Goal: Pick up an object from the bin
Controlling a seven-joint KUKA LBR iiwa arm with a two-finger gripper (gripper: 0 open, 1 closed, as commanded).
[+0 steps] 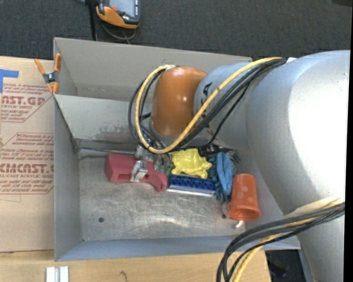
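Red block (119,167) is the likely target: it lies flat on the floor of the bin (66,162), toward the back wall and left of the other things, and the claw (142,170) sits low right on top of it, with red showing on both sides. Whether the claw is clenched or released on it I cannot tell, as the wrist and its cables hide that part. Just to the right lie a crumpled yellow toy (190,163) and, in front of it, a blue studded brick (191,183). Further right are a blue rag-like thing (224,171) and an orange cup (244,196) tipped against the right wall. As I judge it, the reach down is done, but nothing is lifted. A sure grip and the raise out of the bin remain.
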